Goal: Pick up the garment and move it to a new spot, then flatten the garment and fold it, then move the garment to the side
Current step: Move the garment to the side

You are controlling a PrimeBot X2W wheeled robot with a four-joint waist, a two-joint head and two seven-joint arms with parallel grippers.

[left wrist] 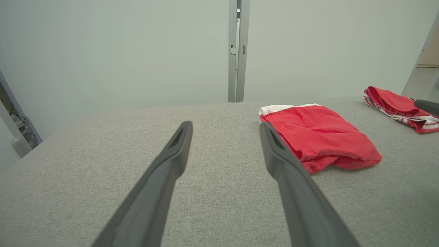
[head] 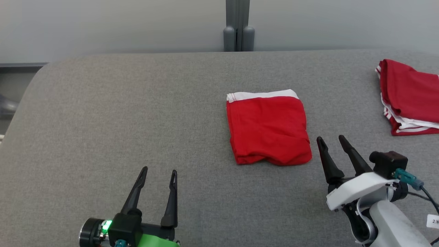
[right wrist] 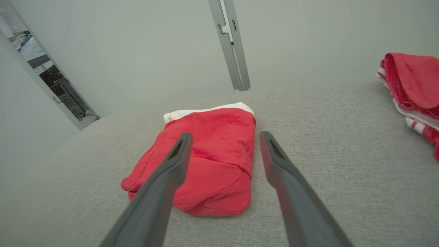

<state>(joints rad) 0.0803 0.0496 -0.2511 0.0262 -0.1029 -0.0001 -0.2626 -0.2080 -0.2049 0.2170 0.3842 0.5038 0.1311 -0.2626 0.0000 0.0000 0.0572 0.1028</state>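
The garment (head: 268, 127) is a red pair of shorts with a white waistband, folded into a compact rectangle on the grey table (head: 137, 120), right of centre. In the left wrist view the garment (left wrist: 319, 135) lies ahead and to the right. In the right wrist view the garment (right wrist: 212, 161) lies just beyond the fingertips. My left gripper (head: 157, 175) hovers open near the front edge, well left of the garment. My right gripper (head: 332, 141) stands open just off the garment's near right corner, holding nothing.
A second red and white striped garment (head: 410, 96) lies folded at the table's far right edge. A grey post (head: 238, 25) rises behind the table against a pale wall. Bare grey cloth spreads across the table's left half.
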